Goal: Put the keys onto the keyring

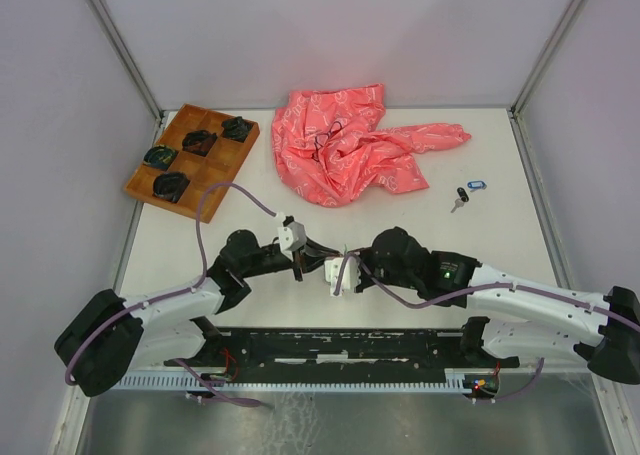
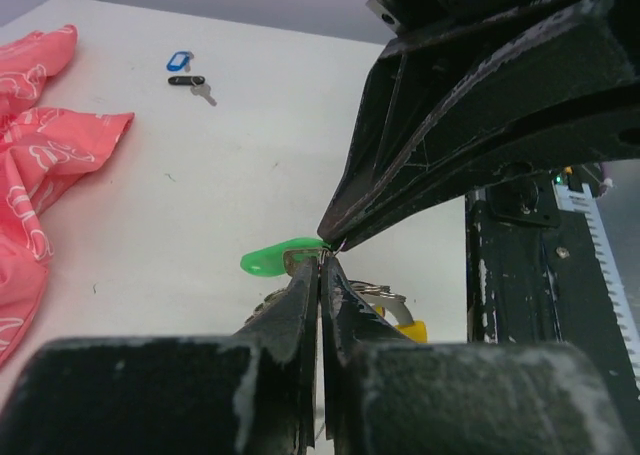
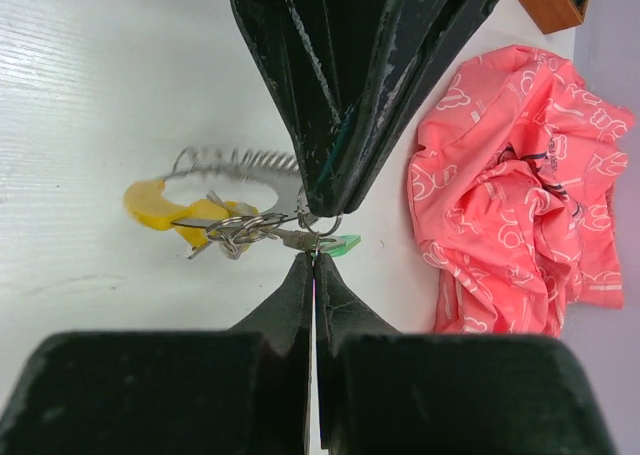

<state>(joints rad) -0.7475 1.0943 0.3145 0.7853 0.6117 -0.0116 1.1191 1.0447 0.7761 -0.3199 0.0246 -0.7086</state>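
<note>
Top external: white table (image 1: pixel 500 230), grey walls (image 1: pixel 350 35); left tool (image 2: pixel 320 267), right tool (image 3: pixel 313 267) closed at green key (image 2: pixel 268 259)

One blue key (image 1: pixel 476 185), one black key (image 1: pixel 460 197), one pink bag (image 1: pixel 350 145), one wooden tray (image 1: pixel 186 125). Four dark bundles (image 1: pixel 200 142) in it, fwiw.

A crumpled pink cloth (image 1: pixel 350 145) lies right of a wooden tray (image 1: pixel 188 125) holding four dark bundles (image 1: pixel 172 185).

Both arms (image 1: pixel 165 305) are shelled in white with black joints; mauve cables (image 1: pixel 199 230) are looped along them; the left claw (image 2: pixel 322 263) and right claw (image 3: pixel 313 263) are scuffed black
</note>
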